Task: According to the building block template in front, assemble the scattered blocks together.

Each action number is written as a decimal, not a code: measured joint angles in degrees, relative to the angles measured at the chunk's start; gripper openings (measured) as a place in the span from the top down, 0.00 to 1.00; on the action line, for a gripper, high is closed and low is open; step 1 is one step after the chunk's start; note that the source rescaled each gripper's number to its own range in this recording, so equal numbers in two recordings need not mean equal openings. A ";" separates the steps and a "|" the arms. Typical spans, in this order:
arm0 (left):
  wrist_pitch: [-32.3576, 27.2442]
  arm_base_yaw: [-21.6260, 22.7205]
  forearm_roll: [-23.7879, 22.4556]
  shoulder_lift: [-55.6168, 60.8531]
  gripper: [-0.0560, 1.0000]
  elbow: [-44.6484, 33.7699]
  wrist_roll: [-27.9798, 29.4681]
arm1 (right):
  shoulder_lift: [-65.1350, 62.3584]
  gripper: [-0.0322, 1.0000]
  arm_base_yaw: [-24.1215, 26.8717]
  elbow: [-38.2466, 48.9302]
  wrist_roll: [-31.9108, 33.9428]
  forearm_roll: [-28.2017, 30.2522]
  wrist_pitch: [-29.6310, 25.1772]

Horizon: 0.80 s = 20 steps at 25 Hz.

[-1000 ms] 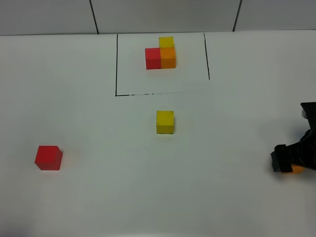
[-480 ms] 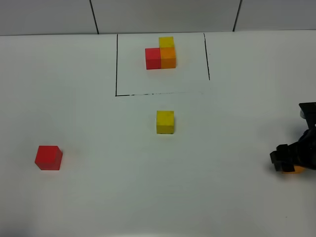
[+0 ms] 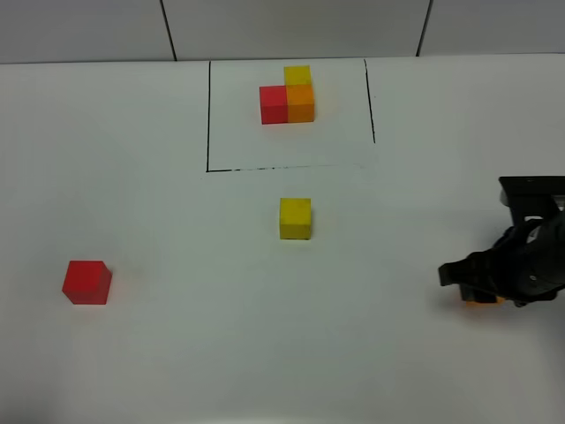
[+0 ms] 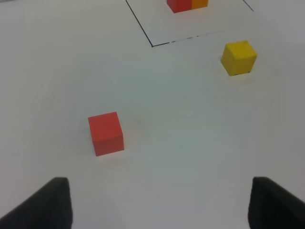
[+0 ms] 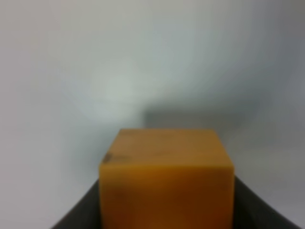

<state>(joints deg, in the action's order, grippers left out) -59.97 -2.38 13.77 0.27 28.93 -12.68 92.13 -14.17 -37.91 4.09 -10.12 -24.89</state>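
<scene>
Small orange matte cube (image 5: 167, 179) just got clamped in your right gripper (image 3: 481, 287) and moved left, pick done; left gripper (image 4: 162, 200) idles, fingers spread wide.

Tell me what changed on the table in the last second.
The right claw shut on the orange block and carried it leftward in the high view. The red block, the yellow block and the framed template stayed where they were.
</scene>
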 joint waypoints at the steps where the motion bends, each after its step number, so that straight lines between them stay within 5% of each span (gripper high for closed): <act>1: 0.00 0.00 0.00 0.00 0.29 0.00 0.00 | -0.22 0.95 -2.85 -0.51 3.41 0.16 -0.21; 10: 0.00 0.00 0.00 0.00 0.29 0.00 0.00 | 5.73 0.95 -23.48 -12.64 28.00 10.12 -5.41; 15: 0.00 0.00 0.00 0.00 0.29 0.00 0.00 | 13.91 0.95 -27.80 -24.47 35.59 15.27 -11.31; 20: 0.00 0.00 0.00 0.00 0.29 0.00 0.00 | 22.05 0.95 -28.96 -33.79 36.56 13.53 -14.32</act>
<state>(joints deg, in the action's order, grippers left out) -59.97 -2.38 13.77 0.27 28.93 -12.68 114.18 -43.12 -71.70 40.65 3.41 -39.21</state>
